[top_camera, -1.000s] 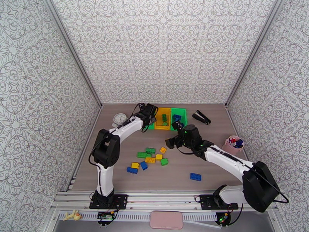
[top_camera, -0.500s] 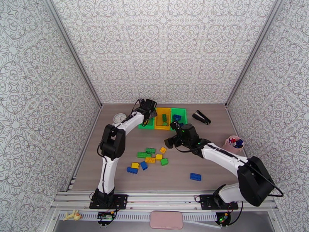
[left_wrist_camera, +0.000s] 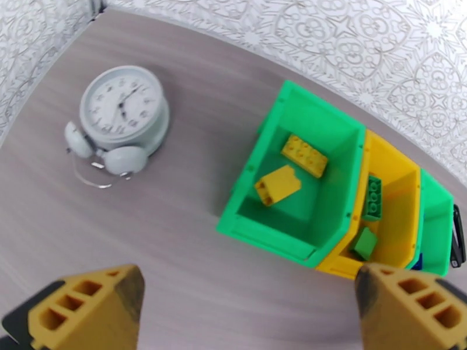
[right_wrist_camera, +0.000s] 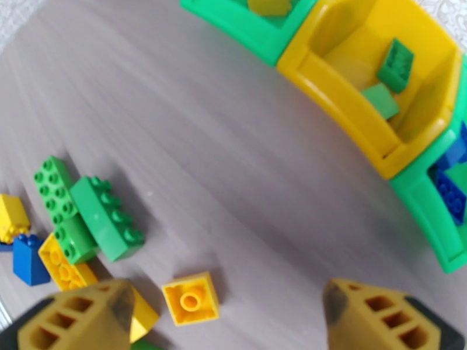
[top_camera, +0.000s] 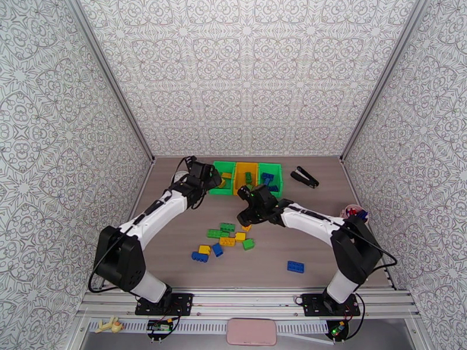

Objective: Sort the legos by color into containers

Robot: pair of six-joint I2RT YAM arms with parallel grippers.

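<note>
The containers sit joined at the back of the table: a left green bin (top_camera: 223, 177) holding two yellow bricks (left_wrist_camera: 303, 156), a yellow bin (top_camera: 245, 177) holding two green bricks (left_wrist_camera: 372, 196), and a right green bin (top_camera: 269, 176) holding blue bricks (right_wrist_camera: 449, 193). Several loose legos (top_camera: 226, 237) in yellow, green and blue lie mid-table, and one blue brick (top_camera: 295, 266) lies apart. My left gripper (left_wrist_camera: 248, 313) is open and empty, just left of the left green bin. My right gripper (right_wrist_camera: 227, 322) is open over a small yellow brick (right_wrist_camera: 191, 298), which lies near its left finger.
A white alarm clock (left_wrist_camera: 119, 115) lies to the left of the bins. A black stapler (top_camera: 305, 177) lies to their right, and a pink cup (top_camera: 352, 217) stands near the right wall. Three green bricks (right_wrist_camera: 108, 217) lie left of the small yellow brick.
My left gripper opened and drew back leftward from over the bins. My right gripper moved left and toward the loose pile, coming over the small yellow brick.
</note>
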